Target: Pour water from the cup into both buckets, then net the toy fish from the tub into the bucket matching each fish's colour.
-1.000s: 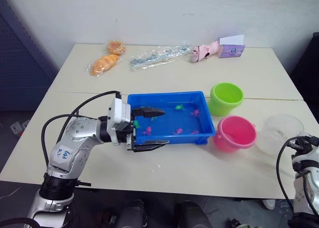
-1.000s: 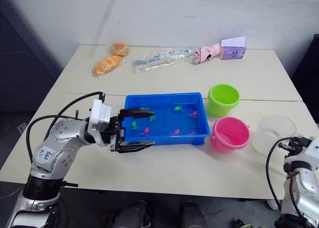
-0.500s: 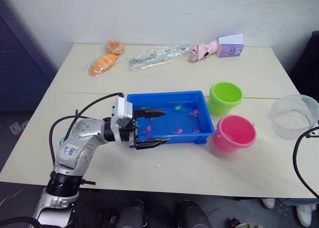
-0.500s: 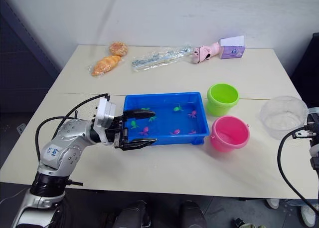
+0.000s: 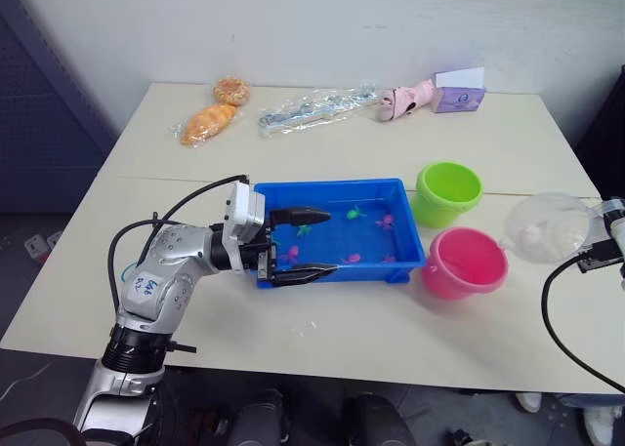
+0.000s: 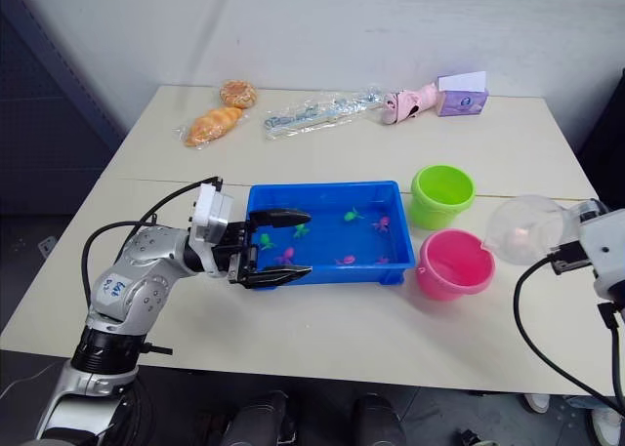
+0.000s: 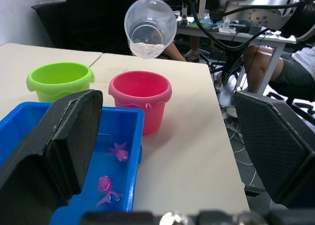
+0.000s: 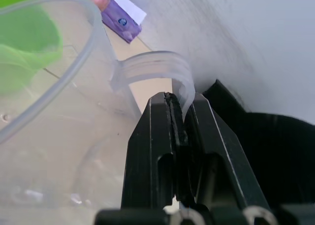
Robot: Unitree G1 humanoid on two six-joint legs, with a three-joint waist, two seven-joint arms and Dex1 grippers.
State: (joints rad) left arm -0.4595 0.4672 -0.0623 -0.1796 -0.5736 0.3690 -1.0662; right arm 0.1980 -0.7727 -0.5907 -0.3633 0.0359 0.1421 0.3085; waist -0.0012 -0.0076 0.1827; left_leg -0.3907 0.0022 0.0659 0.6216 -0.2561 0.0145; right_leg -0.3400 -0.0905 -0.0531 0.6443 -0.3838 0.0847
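My right gripper [image 8: 178, 131] is pinched tight on the handle of the cup [image 6: 527, 229], holding it in the air just beside the pink bucket [image 6: 453, 263], tipped on its side with the mouth facing that bucket and a little water pooled low. My left gripper [image 6: 275, 245] is spread wide, fingers straddling the near-left corner of the tub [image 6: 322, 191], holding nothing. Fish [image 6: 350, 215] lie in the tub; the green bucket [image 6: 441, 194] stands behind the pink one

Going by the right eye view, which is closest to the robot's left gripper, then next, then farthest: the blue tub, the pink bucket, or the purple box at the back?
From the left gripper:
1. Blue tub, right at the gripper.
2. Pink bucket, beyond the tub's far end.
3. Purple box, at the table's back edge.
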